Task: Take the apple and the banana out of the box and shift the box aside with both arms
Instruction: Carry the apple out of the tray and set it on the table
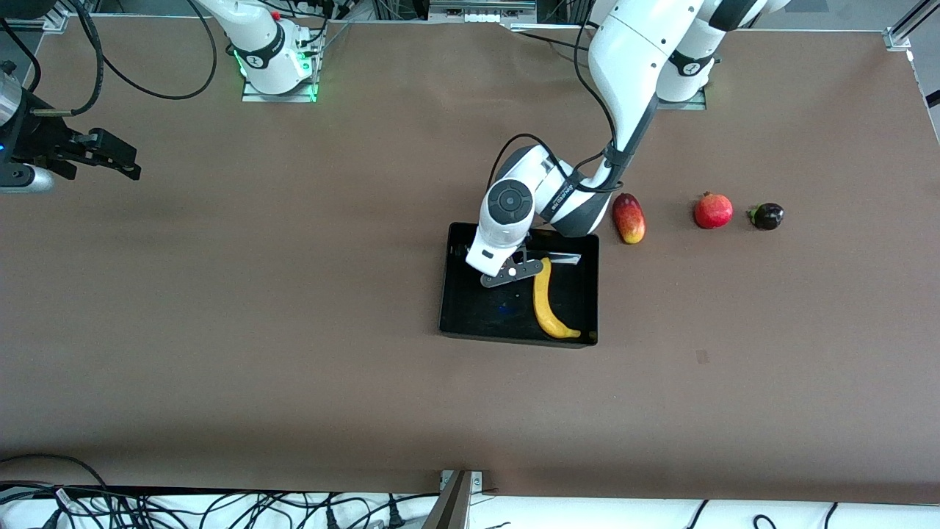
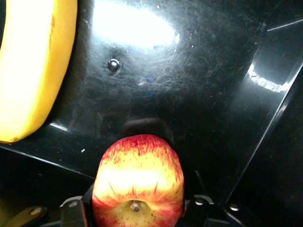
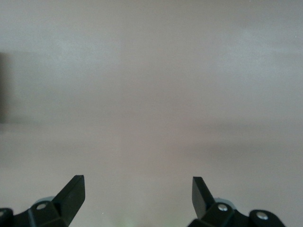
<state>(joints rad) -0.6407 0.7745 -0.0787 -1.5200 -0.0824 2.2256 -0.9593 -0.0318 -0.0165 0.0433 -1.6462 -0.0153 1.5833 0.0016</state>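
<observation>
The black box (image 1: 514, 336) lies mid-table with the yellow banana (image 1: 547, 305) inside it along the wall toward the left arm's end. My left gripper (image 1: 514, 273) is low inside the box, beside the banana's blunt end. In the left wrist view this gripper (image 2: 137, 208) is shut on the red-and-yellow apple (image 2: 138, 182), stem toward the camera, over the glossy box floor (image 2: 189, 94) with the banana (image 2: 33, 71) alongside. The apple is hidden under the hand in the front view. My right gripper (image 1: 121, 162) waits open and empty at the right arm's end, over bare table (image 3: 138, 189).
Beside the box toward the left arm's end lie a red-yellow mango (image 1: 629, 218), a red pomegranate (image 1: 713, 211) and a small dark purple fruit (image 1: 767, 216) in a row. Cables run along the table edge nearest the front camera.
</observation>
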